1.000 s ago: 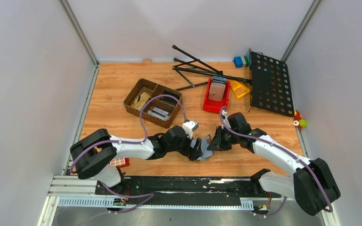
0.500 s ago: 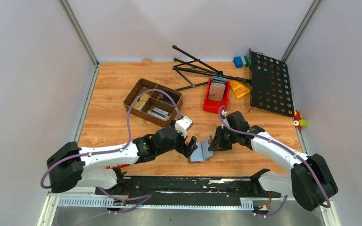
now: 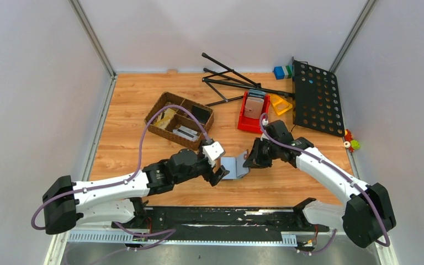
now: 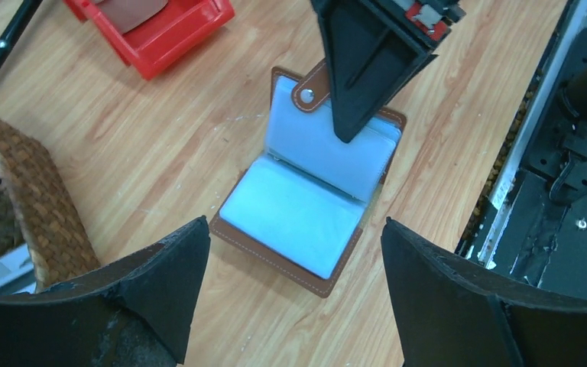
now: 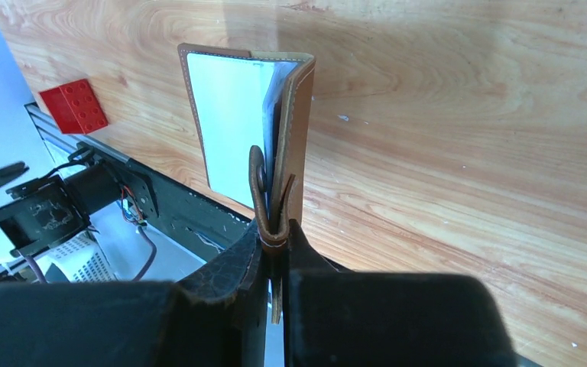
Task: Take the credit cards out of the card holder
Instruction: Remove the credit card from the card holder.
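Note:
The brown card holder (image 3: 233, 167) is held open above the wooden table, its pale silvery-blue sleeves up (image 4: 298, 206). One cover lies flat and the other stands raised. My right gripper (image 3: 249, 160) is shut on the raised cover and its tab clasp (image 5: 275, 229), holding it upright (image 5: 299, 130). My left gripper (image 3: 220, 175) is open and empty, hovering just left of and above the holder, with the fingers wide apart (image 4: 292, 225). No credit cards show apart from the sleeves.
A wicker basket (image 3: 179, 118) stands at the back left. A red bin (image 3: 254, 113) with a pinkish-grey slab is behind the holder. A black stand with a perforated plate (image 3: 316, 96) is at the back right. A red brick (image 5: 74, 105) lies near the black front rail (image 3: 226, 215).
The left gripper has risen off the holder and its arm has stretched out. The right gripper has carried the holder a little farther from the front edge, cover still raised.

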`<act>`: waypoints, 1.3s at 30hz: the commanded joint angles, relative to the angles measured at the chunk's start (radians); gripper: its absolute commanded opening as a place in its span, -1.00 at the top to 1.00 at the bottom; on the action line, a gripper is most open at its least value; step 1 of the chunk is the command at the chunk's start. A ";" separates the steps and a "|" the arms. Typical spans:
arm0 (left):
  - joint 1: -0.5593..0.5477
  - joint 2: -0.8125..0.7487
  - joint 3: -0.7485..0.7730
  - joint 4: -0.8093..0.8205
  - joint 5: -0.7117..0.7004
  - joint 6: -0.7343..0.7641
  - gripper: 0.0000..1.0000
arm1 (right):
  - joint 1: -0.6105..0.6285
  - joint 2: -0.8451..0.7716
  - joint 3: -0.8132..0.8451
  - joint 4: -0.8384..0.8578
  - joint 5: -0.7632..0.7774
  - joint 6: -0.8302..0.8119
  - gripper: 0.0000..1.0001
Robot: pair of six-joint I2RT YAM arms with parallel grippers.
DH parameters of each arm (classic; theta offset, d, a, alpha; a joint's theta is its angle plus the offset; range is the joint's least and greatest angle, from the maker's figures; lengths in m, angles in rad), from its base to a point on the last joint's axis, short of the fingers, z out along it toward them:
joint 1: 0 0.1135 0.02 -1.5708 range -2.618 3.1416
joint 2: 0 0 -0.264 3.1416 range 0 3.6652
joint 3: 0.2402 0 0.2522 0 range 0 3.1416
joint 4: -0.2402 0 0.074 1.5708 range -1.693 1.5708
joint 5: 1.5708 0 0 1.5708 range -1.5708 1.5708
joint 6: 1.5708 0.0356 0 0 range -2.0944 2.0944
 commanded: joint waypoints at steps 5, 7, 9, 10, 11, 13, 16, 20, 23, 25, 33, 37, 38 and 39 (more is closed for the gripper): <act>-0.035 0.119 0.125 0.042 0.072 0.164 -0.67 | -0.003 -0.023 0.046 -0.064 0.018 0.092 1.00; -0.050 0.146 0.131 0.055 0.063 0.191 -0.64 | -0.003 -0.019 0.047 -0.069 0.006 0.102 1.00; -0.073 0.176 0.136 0.071 0.055 0.227 -0.62 | -0.003 -0.014 0.048 -0.071 -0.009 0.120 1.00; -0.082 0.191 0.143 0.067 0.052 0.240 -0.62 | -0.004 -0.012 0.049 -0.071 -0.014 0.126 1.00; -0.089 0.207 0.154 0.063 0.047 0.252 -0.61 | -0.004 -0.008 0.051 -0.072 -0.016 0.130 1.00; -0.107 0.240 0.174 0.046 0.035 0.270 -0.60 | -0.003 0.001 0.055 -0.075 -0.025 0.135 1.00; -0.117 0.281 0.199 0.031 0.035 0.271 -0.58 | -0.003 0.010 0.059 -0.075 -0.032 0.140 1.00; -0.119 0.307 0.206 0.045 0.054 0.253 -0.57 | -0.003 0.016 0.055 -0.067 -0.039 0.147 1.00; -0.119 0.339 0.221 0.047 0.063 0.239 -0.54 | -0.003 0.014 0.049 -0.056 -0.047 0.153 1.00; -0.121 0.359 0.229 0.043 0.052 0.236 -0.52 | -0.003 0.014 0.048 -0.054 -0.048 0.155 1.00; -0.122 0.402 0.253 0.016 -0.012 0.232 -0.44 | -0.004 0.013 0.038 -0.045 -0.056 0.161 1.00; -0.122 0.411 0.260 0.005 -0.046 0.227 -0.33 | -0.004 0.017 0.033 -0.039 -0.060 0.163 1.00; -0.122 0.411 0.259 0.005 -0.052 0.224 -0.30 | -0.004 0.018 0.033 -0.037 -0.060 0.163 1.00; -0.122 0.411 0.258 0.004 -0.053 0.223 -0.25 | -0.004 0.018 0.031 -0.037 -0.060 0.162 1.00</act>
